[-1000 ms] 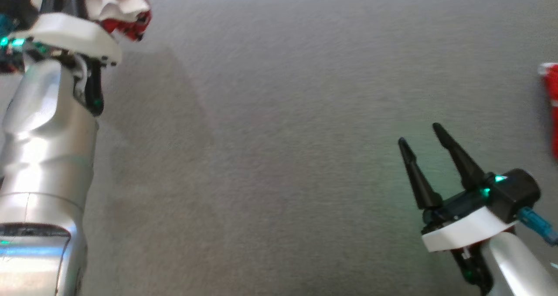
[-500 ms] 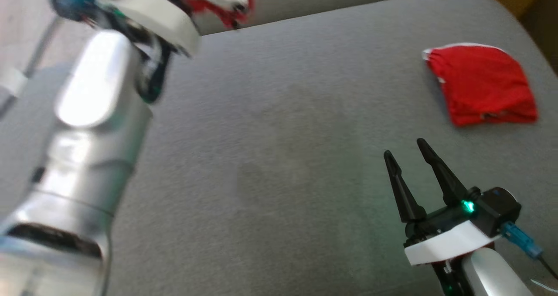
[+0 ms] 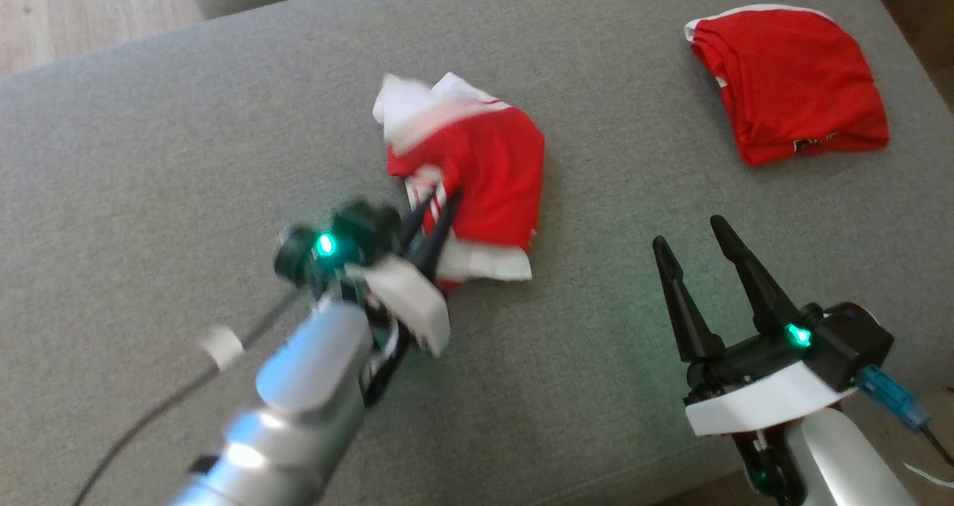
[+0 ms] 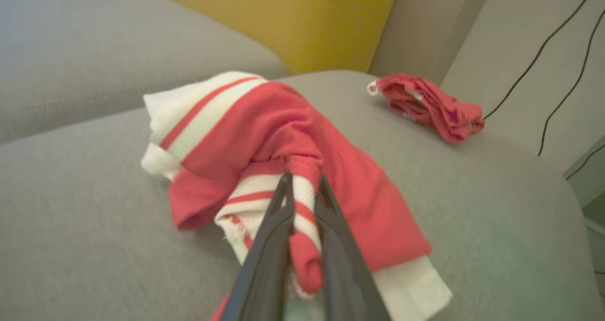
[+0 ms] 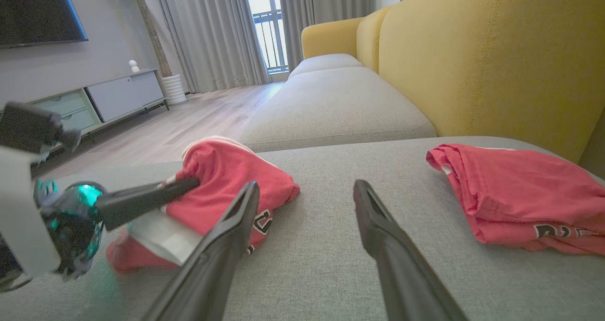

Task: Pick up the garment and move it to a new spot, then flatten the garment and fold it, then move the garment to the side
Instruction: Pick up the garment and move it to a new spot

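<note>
A crumpled red and white garment point(image 3: 477, 178) lies on the grey sofa cushion point(image 3: 186, 156) near the middle of the head view. My left gripper point(image 3: 432, 208) is shut on a striped white and red fold at the garment's near edge; the left wrist view shows that fold point(image 4: 302, 193) pinched between the two fingers point(image 4: 269, 245). The garment point(image 5: 227, 179) rests on the cushion, bunched up. My right gripper point(image 3: 693, 234) stands open at the lower right, apart from the garment, with nothing between its fingers point(image 5: 217, 259).
A second red garment point(image 3: 790, 81), folded, lies at the cushion's far right corner point(image 5: 520, 193). The yellow sofa back point(image 5: 472, 51) rises behind it. Black cables point(image 4: 557, 42) hang to the right in the left wrist view. Wooden floor point(image 3: 74, 7) lies beyond the far left edge.
The head camera has swung, so the whole picture has shifted. My left gripper has come down from the upper left with the garment, which now rests on the cushion's middle. The right gripper stays open.
</note>
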You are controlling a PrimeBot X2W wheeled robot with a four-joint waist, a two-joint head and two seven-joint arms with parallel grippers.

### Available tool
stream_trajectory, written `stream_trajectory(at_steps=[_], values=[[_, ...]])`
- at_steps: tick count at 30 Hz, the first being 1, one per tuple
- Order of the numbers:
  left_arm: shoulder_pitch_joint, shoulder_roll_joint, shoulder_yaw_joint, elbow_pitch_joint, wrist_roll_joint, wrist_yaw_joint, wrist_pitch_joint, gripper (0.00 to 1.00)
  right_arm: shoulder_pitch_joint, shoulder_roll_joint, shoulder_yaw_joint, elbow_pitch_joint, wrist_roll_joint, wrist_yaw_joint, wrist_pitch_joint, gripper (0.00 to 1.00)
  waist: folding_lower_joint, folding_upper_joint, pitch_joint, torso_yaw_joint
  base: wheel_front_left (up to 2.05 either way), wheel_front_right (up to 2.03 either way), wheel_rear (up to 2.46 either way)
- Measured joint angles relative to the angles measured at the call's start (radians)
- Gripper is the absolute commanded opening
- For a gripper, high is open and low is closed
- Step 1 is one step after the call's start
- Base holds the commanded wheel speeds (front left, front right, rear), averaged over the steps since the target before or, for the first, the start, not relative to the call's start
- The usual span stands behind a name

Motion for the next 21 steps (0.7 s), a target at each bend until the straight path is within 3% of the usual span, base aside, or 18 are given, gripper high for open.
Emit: stream_trajectory(at_steps=[2,3,4,10,14,21], values=[[0.03,-0.006,-0.03,0.027,0.008,0.005,-0.034,0.0,-0.002,0.0,-0.004,0.001,0.0,0.0,0.0,1.0,0.0001,0.0,0.005,0.002,0.0,0.0,0.0],[0.044,-0.008,-0.041,0.036,0.009,0.011,-0.047,0.25,-0.002,0.0,-0.007,0.003,0.0,0.0,0.0,1.0,0.0,0.0,0.002,0.005,0.0,0.0,0.0],[0.055,-0.009,-0.049,0.041,0.009,0.023,-0.058,1.0,-0.002,0.0,-0.01,0.006,0.0,0.0,0.0,1.0,-0.0001,0.0,-0.004,0.009,0.0,0.0,0.0],[0.147,-0.01,-0.06,-0.063,-0.009,0.163,-0.09,1.0,0.022,0.001,-0.017,0.027,0.0,0.0,0.0,1.0,-0.0004,0.0,-0.071,0.045,0.0,0.0,0.0],[0.243,-0.006,-0.007,-0.187,0.052,0.249,-0.093,1.0,0.075,0.003,-0.026,0.039,0.0,0.0,0.0,1.0,-0.0004,0.0,-0.127,0.087,0.0,0.0,0.0],[0.477,0.06,0.192,-0.34,0.103,0.31,-0.093,1.0,0.127,0.022,-0.042,0.062,0.0,0.0,0.0,1.0,-0.0005,0.0,-0.22,0.172,0.0,0.0,0.0]])
